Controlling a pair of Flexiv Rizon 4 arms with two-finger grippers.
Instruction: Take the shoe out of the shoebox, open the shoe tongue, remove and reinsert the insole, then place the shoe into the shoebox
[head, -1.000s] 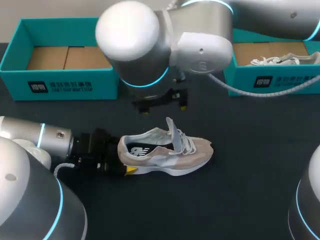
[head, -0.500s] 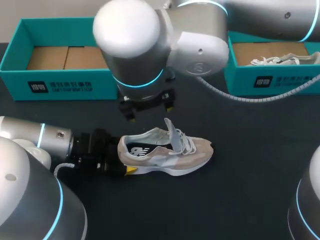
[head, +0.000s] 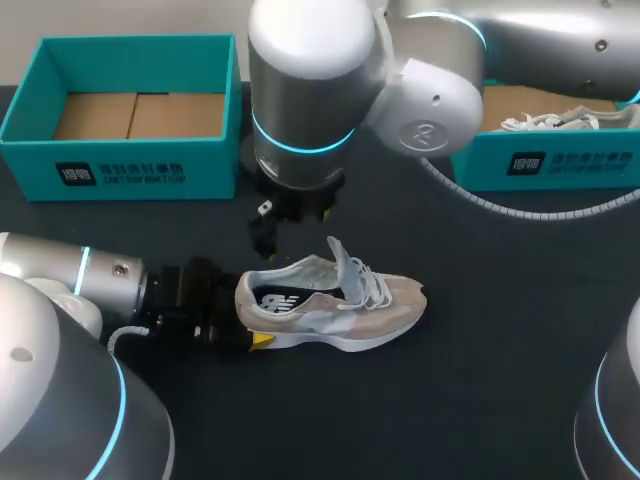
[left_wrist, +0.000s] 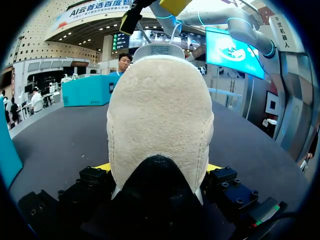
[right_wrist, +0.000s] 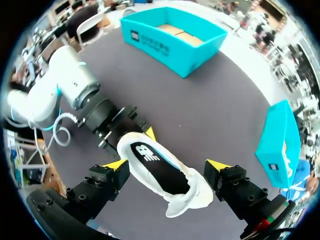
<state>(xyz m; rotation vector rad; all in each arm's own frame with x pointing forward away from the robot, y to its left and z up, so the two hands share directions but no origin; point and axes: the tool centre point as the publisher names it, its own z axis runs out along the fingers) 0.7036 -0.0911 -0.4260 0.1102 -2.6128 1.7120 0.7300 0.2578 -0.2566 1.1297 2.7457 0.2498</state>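
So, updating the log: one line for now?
left tool: shut on shoe heel | right tool: open over shoe | insole: in shoe | tongue: up

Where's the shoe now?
In the head view the shoe sits on the table, in front of the empty shoebox, its heel clamped in the left gripper; the right gripper hangs open above it.

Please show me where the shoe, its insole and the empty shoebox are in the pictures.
shoe (head: 340, 312): head view, on its side panel.
insole (right_wrist: 167, 176): right wrist view, on its black middle.
empty shoebox (head: 215, 170): head view, on its front wall.
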